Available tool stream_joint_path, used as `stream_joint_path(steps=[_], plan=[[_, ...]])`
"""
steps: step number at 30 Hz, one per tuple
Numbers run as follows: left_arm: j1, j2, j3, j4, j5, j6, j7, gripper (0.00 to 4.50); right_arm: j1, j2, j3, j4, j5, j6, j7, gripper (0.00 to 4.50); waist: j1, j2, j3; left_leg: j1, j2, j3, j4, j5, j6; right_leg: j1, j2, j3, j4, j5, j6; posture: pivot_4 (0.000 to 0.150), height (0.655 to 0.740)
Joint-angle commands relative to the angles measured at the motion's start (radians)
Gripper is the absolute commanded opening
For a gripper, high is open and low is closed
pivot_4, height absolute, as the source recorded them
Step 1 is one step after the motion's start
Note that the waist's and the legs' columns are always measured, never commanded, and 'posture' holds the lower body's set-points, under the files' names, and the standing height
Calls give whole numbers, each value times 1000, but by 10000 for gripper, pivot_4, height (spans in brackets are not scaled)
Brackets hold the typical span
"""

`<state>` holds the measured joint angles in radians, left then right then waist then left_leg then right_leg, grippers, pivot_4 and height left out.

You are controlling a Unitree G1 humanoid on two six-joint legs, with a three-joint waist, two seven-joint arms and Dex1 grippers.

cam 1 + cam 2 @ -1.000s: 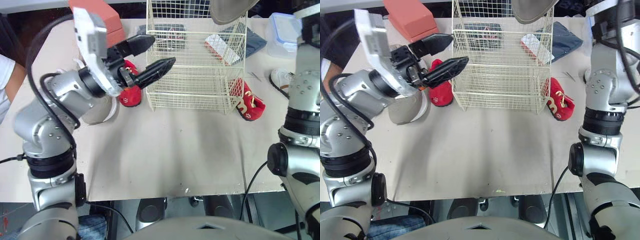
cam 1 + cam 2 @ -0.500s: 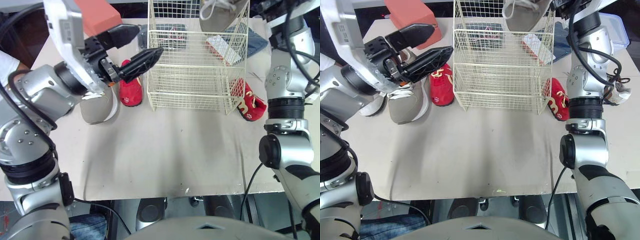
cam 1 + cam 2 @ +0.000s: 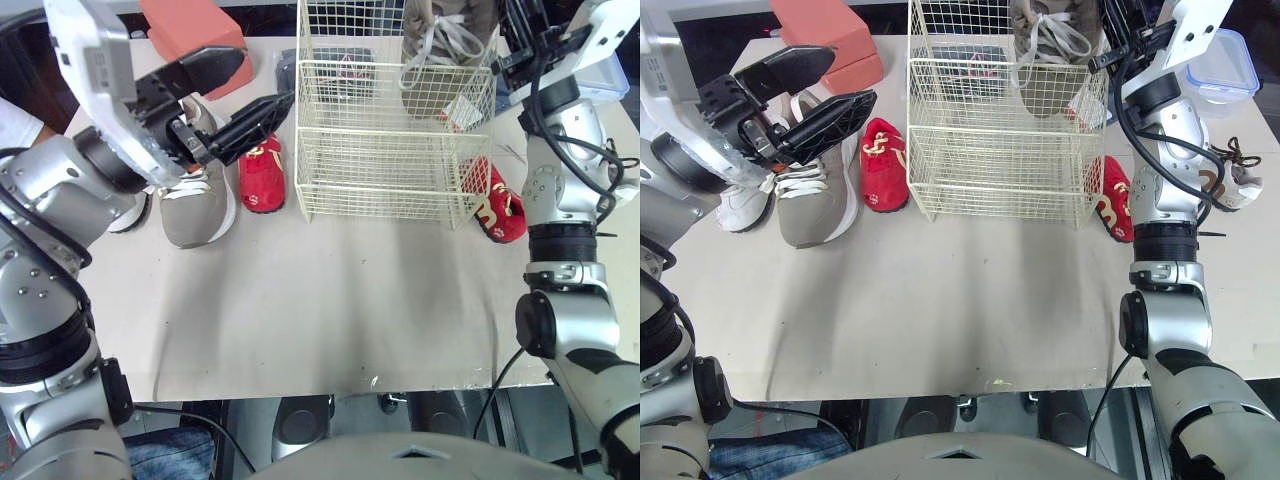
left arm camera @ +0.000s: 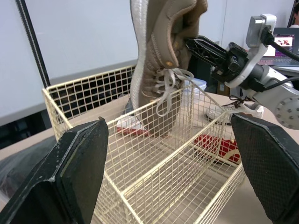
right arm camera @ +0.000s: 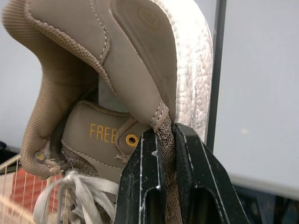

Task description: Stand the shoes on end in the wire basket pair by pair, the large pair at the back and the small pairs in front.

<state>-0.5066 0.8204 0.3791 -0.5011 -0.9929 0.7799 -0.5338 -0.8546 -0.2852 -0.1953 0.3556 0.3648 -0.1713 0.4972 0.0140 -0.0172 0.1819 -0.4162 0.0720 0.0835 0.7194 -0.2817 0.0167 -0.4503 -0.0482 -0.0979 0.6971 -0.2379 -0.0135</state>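
Upper right, the right claw pinches the tan shoe by its heel, toe-down to stand in the wire basket — the left claw gapes empty.

We see smooth, faintly glossy cream coating on the cream metal wire basket. The taupe lace-up sneaker looks like matt suede with mesh cloth at the collar, woven laces, a brass-looking eyelet and a rough, pebbly white foam sole. The right gripper has smooth, shiny black plastic fingers; the left gripper has matt, finely grained pads. The small red cloth shoe looks soft. The beige table cover is matt and paper-like.
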Motion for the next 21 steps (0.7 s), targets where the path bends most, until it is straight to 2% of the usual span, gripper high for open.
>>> stream_joint_path(steps=[1, 11, 15, 21], plan=[[-3, 9, 8, -9, 14, -31, -16, 44870, 15, 2, -25, -77, 23, 42, -43, 0, 0, 0, 0, 0, 0, 0, 0, 0, 0, 0, 0, 0, 0, 0, 0, 1500, 6860], [-5, 6, -3, -3, 36, -34, -35, 44870, 43, 8, -35, -62, 20, 72, -70, 0, 0, 0, 0, 0, 0, 0, 0, 0, 0, 0, 0, 0, 0, 0, 0, 1500, 6860], [-11, 5, -4, -1, 50, -48, -38, 45000, 42, 7, -39, -56, 22, 69, -75, 14964, 0, 0, 0, 0, 0, 0, 0, 0, 0, 0, 0, 0, 0, 0, 0, 1500, 6860], [-24, -2, -10, 0, 47, -54, -35, 45000, 40, 1, -47, -71, 24, 70, -75, 44381, -3, 0, 0, 0, 0, 0, 0, 0, 0, 0, 0, 0, 0, 0, 0, 1500, 6860]])
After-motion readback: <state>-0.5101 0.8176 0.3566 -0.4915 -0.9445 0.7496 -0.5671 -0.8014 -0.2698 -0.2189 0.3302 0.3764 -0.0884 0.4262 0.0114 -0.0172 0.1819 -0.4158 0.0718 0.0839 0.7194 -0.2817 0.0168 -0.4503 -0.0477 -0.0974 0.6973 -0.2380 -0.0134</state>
